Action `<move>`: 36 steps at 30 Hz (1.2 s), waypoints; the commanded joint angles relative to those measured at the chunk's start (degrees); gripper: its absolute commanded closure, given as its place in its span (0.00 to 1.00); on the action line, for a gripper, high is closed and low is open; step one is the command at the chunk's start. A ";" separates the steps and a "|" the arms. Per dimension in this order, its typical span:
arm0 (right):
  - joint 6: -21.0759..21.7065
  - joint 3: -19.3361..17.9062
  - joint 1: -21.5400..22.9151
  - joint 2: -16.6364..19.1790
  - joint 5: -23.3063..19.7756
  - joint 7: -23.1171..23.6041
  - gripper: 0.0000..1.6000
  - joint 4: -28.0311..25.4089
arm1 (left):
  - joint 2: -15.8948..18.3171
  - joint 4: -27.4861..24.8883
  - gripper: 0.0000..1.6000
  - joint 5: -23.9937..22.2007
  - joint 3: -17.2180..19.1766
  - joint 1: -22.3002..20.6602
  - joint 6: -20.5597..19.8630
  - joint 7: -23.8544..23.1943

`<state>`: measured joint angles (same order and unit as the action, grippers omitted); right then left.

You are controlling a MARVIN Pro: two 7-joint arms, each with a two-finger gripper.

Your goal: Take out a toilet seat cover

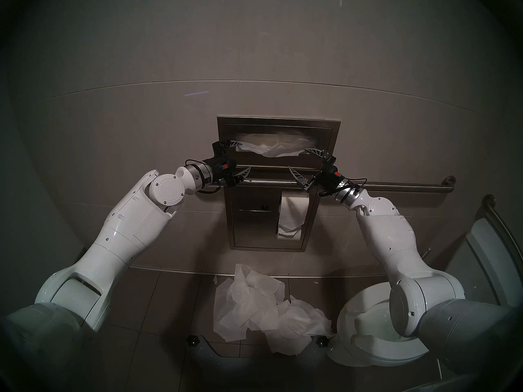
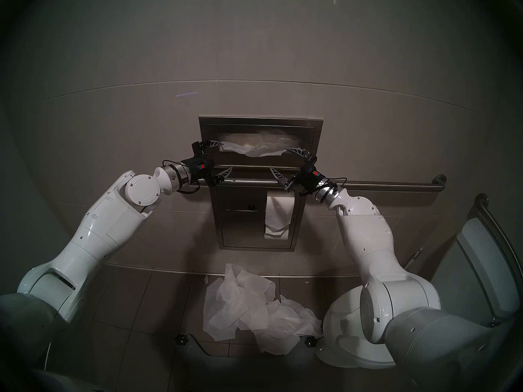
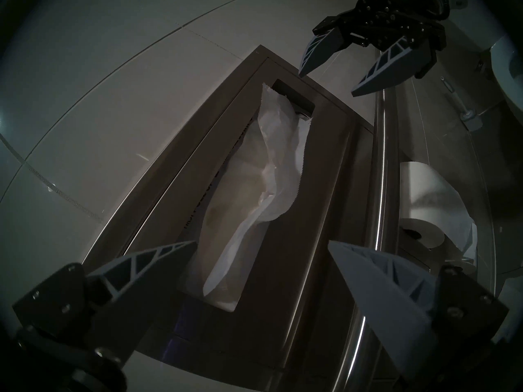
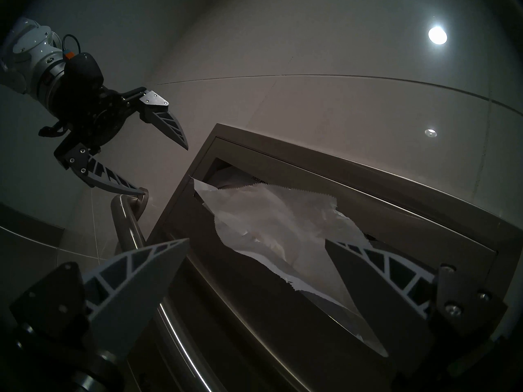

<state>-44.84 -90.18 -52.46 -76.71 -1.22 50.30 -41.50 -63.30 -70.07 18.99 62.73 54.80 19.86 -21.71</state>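
Both open hands [image 1: 245, 155] [image 1: 297, 158] flank toilet seat cover [image 1: 278, 149].

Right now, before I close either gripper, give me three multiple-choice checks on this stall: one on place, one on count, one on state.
1. Where is the toilet seat cover sticking out?
A. The upper slot of the wall dispenser
B. The toilet bowl
C. Draped over the grab bar

2. How many grippers flank that slot?
A. None
B. One
C. Two

3. What state are the jaws in?
A. Both open, holding nothing
B. Both shut on the sheet
C. Left shut, right open

Answers:
1 A: the white sheet hangs out of the upper opening, above the grab bar.
2 C: the left gripper and the right gripper sit at either end.
3 A: both wrist views show spread fingers with no paper between them.
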 commanded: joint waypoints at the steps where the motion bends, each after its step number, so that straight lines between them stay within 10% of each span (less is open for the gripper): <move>1: -1.97 -0.43 4.38 -0.19 -1.26 0.77 0.00 0.45 | -2.05 1.46 0.00 -0.36 0.70 -5.70 4.18 0.80; 36: -8.91 -0.94 9.31 -0.57 -3.61 4.60 0.00 9.70 | -4.76 11.08 0.00 0.06 0.88 -9.87 16.33 1.06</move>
<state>-52.11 -91.34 -46.78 -77.55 -3.97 52.95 -31.98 -67.40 -58.93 19.13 62.71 48.68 34.19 -21.54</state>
